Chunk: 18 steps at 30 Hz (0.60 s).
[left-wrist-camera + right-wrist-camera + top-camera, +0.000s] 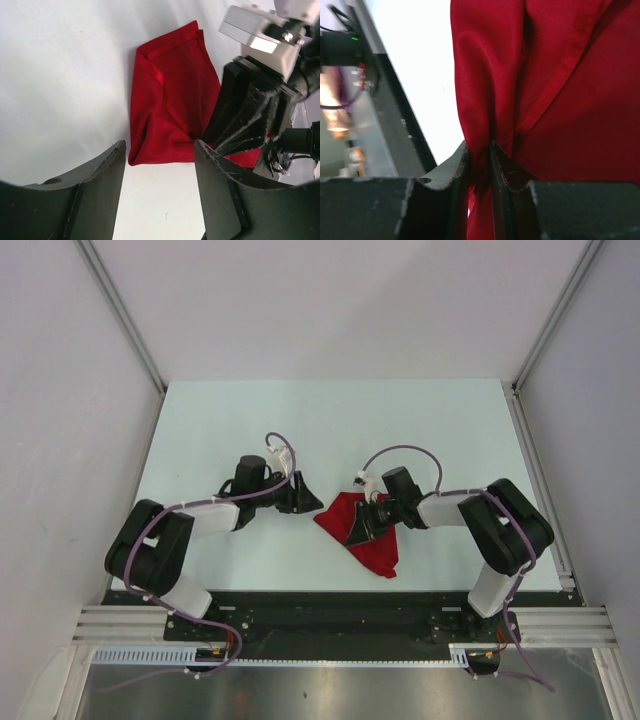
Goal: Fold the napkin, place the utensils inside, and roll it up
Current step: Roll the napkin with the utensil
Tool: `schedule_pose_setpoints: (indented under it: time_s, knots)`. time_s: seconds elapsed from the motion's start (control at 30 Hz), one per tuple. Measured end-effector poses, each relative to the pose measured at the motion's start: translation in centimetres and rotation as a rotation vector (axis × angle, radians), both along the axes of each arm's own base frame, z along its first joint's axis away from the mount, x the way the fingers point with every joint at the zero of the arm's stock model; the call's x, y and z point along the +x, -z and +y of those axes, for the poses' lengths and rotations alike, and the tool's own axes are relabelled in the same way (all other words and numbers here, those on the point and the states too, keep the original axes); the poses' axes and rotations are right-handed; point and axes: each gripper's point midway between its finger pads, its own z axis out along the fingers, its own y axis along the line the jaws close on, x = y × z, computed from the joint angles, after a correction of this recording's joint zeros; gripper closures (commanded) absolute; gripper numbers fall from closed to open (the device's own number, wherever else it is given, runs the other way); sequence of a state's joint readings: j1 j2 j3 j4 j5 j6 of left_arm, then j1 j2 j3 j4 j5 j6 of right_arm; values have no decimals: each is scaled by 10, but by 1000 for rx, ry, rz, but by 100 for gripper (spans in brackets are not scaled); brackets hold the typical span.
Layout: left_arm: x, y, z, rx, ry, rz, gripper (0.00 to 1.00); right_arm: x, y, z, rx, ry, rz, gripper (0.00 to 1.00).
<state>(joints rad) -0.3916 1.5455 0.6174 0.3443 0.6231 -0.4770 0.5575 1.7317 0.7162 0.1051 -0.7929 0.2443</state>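
Observation:
The red napkin (368, 540) lies bunched and partly folded on the table, right of centre. My right gripper (358, 528) is shut on a pinched fold of the napkin (540, 85), cloth squeezed between its fingers (501, 165). My left gripper (303, 498) is open just left of the napkin (170, 105), with bare table between its fingers (105, 170) and nothing held. In the left wrist view the right gripper (240, 125) presses into the cloth. The utensils are out of view.
The pale table (250, 420) is walled by white panels with metal frame rails (535, 470) along the sides. A black base rail (330, 605) runs along the near edge behind the arm bases.

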Motion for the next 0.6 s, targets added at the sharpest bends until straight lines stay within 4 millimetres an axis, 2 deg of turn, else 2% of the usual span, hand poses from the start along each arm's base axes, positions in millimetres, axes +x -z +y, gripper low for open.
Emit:
schedule_pose_setpoints:
  time_s: [0.27, 0.6]
  knots:
    - [1, 6, -14, -38, 50, -24, 43, 4, 3, -12, 121, 26, 155, 82]
    - [-8, 31, -32, -52, 110, 41, 46, 4, 4, -19, 195, 26, 255, 83]
